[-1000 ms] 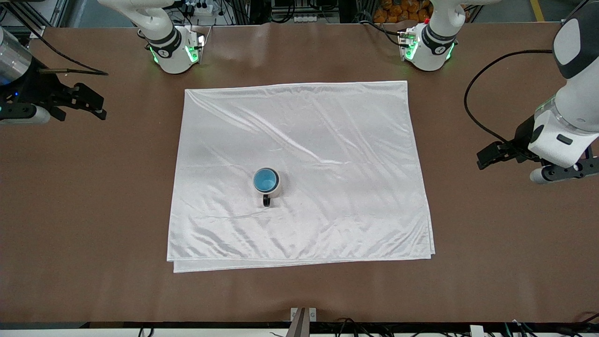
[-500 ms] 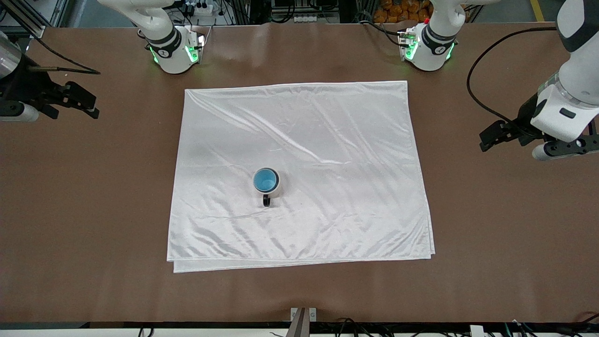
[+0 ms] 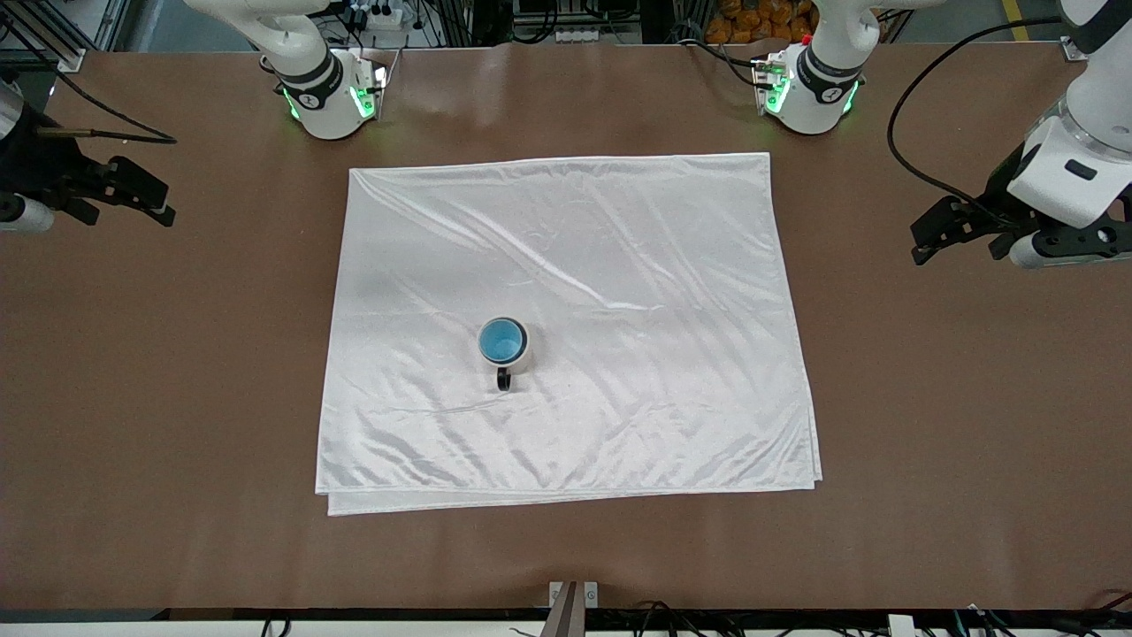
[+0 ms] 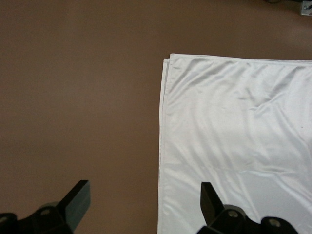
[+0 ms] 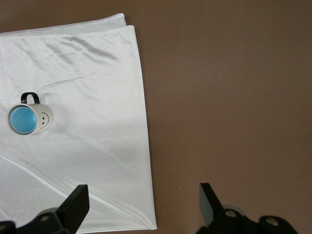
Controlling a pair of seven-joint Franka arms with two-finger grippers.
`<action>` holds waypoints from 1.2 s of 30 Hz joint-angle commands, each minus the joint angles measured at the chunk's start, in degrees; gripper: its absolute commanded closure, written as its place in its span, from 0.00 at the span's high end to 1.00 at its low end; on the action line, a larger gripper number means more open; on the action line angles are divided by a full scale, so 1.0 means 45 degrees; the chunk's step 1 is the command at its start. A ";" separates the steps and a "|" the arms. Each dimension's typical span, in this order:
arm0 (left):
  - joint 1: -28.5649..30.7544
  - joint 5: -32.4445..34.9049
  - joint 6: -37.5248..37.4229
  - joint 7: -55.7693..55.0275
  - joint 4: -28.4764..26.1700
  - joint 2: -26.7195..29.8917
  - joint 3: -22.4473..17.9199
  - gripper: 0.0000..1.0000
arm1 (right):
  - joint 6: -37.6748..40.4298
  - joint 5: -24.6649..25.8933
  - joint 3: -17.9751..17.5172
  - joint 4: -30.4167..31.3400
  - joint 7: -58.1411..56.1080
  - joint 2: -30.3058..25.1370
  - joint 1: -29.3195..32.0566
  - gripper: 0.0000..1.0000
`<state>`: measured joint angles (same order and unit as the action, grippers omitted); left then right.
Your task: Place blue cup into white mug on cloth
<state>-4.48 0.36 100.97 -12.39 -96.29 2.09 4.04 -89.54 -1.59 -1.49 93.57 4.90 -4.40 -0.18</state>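
The blue cup [image 3: 500, 341] sits upright inside the white mug [image 3: 523, 357]. The mug stands on the cloth [image 3: 619, 265], a little toward its edge nearer the front camera, with its dark handle [image 3: 503, 380] pointing at that camera. My right gripper [image 3: 159, 202] is open and empty over bare table, off the cloth toward the right arm's end. My left gripper [image 3: 927, 241] is open and empty over bare table toward the left arm's end. The right wrist view shows my right gripper [image 5: 142, 200], the cup [image 5: 23, 120] in the mug [image 5: 45, 117] and the cloth [image 5: 87, 156]. The left wrist view shows my left gripper [image 4: 143, 197] and the cloth [image 4: 234, 122].
The brown table [image 3: 177, 398] surrounds the cloth on all sides. The two arm bases [image 3: 327, 97] [image 3: 809, 88] stand at the table's edge farthest from the front camera. A black cable [image 3: 902, 150] hangs by the left arm. A small metal fixture [image 3: 573, 602] sits at the nearest edge.
Both grippers have drawn away from the cloth toward their own ends of the table, the right one farther. The cup, mug and cloth have not moved.
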 commanded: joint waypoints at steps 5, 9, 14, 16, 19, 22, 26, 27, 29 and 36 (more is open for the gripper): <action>0.0194 -0.0080 0.0237 0.0468 -0.0302 0.0532 -0.0116 1.00 | -0.0142 0.0100 0.0115 0.0106 0.0122 -0.0136 0.0040 1.00; 0.0350 -0.0061 0.0179 0.0720 -0.0283 0.0512 -0.0136 1.00 | -0.0142 0.0100 0.0174 0.0067 0.0122 -0.0038 0.0001 1.00; 0.0350 -0.0100 0.0081 0.0859 0.0107 0.0357 -0.0136 1.00 | -0.0142 0.0100 0.0174 -0.0011 0.0123 -0.0019 -0.0038 1.00; 0.0331 -0.0119 0.0042 0.0858 0.0166 0.0298 -0.0136 1.00 | -0.0142 0.0100 0.0174 -0.0031 0.0123 0.0001 -0.0038 1.00; 0.0331 -0.0119 0.0042 0.0858 0.0381 0.0181 -0.0136 1.00 | -0.0142 0.0100 0.0174 -0.0031 0.0123 0.0060 -0.0038 1.00; 0.0331 -0.0119 0.0003 0.0839 0.0440 0.0122 -0.0136 1.00 | -0.0142 0.0100 0.0174 -0.0031 0.0123 0.0079 -0.0057 1.00; 0.0350 -0.0119 -0.0075 0.0839 0.0440 0.0083 -0.0136 1.00 | -0.0142 0.0100 0.0174 -0.0050 0.0123 0.0137 -0.0077 1.00; 0.0350 -0.0119 -0.0075 0.0839 0.0440 0.0063 -0.0136 1.00 | -0.0142 0.0100 0.0174 -0.0070 0.0123 0.0157 -0.0077 1.00; 0.0350 -0.0119 -0.0095 0.0839 0.0440 0.0044 -0.0136 1.00 | -0.0142 0.0100 0.0174 -0.0167 0.0123 0.0177 -0.0077 1.00; 0.0331 -0.0138 -0.0095 0.0839 0.0440 0.0005 -0.0136 1.00 | -0.0142 0.0100 0.0174 -0.0206 0.0123 0.0255 -0.0097 1.00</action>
<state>-3.19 0.36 101.30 -9.89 -95.49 2.67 3.35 -90.18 -1.59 -0.81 93.59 4.90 -3.85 -0.24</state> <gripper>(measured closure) 0.000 0.000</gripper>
